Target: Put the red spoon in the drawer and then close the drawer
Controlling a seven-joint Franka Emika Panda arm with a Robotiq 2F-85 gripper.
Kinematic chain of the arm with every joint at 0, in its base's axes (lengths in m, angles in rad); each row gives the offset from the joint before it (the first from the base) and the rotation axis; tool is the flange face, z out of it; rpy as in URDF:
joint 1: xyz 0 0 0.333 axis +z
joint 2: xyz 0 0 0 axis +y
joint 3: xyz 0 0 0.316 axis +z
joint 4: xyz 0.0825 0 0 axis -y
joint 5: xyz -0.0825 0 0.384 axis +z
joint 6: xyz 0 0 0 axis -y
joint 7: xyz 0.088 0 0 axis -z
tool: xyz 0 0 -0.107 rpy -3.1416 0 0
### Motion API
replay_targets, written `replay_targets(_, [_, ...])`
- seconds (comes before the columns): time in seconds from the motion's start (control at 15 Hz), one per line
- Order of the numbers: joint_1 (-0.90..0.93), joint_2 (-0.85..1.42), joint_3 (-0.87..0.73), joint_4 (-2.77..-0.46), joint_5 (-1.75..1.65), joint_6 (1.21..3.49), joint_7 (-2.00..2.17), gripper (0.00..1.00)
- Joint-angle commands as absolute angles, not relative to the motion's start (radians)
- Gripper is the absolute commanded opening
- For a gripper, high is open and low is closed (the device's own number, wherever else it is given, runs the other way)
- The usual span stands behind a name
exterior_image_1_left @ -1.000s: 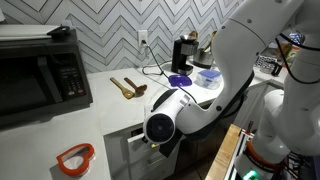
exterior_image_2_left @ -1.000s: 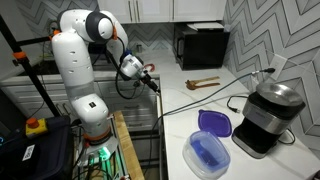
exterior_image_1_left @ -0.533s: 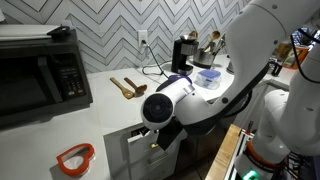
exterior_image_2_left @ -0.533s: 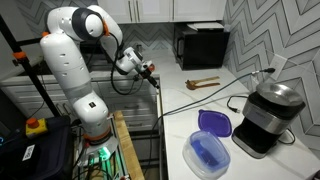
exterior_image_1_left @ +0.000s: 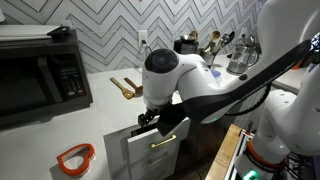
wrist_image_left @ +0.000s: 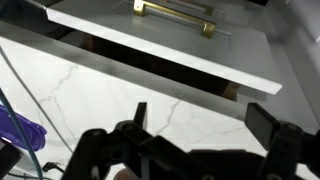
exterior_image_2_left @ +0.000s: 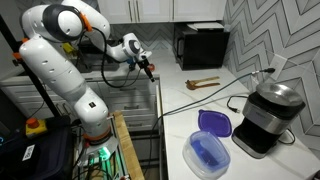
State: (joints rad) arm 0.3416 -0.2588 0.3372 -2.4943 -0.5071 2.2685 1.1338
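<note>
**Arm swings up and back from the drawer front; spoon out of sight**

Nearest the wrist camera, the black two-fingered tool (wrist_image_left: 195, 140) fills the bottom of the frame. Its fingers stand well apart with only white marble counter (wrist_image_left: 110, 95) showing between them, so it is open and holds nothing.

Just beyond, across the upper half of the wrist view, the wide white-fronted drawer with its slim brass-coloured bar handle (wrist_image_left: 175, 13) sits slightly pulled out, a dark gap showing under the counter edge. In an exterior view the same drawer (exterior_image_1_left: 160, 148) shows at lower centre.

Over the last second the arm has risen from low in front of the cabinet to above the counter edge, and the tool (exterior_image_2_left: 148, 68) now hangs at upper centre in an exterior view. The small red-orange spoon appears in no view. Judging from the empty tool, it may already lie inside the drawer, leaving only the closing push, but that cannot be confirmed.

Farther back lie the brown wooden spoons (exterior_image_1_left: 127, 88).
</note>
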Motion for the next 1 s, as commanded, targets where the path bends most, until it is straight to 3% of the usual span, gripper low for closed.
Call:
replay_targets(0.0, [0.339, -0.389, 0.34, -2.527, -0.324, 2.215, 1.046, 1.0])
replay_targets(0.67, [0.308, -0.643, 0.338, -2.478, -0.147, 1.846, 0.903, 1.0])
replay_targets(0.93, [0.272, -0.643, 0.364, -2.465, -0.157, 1.852, 0.909, 1.0])
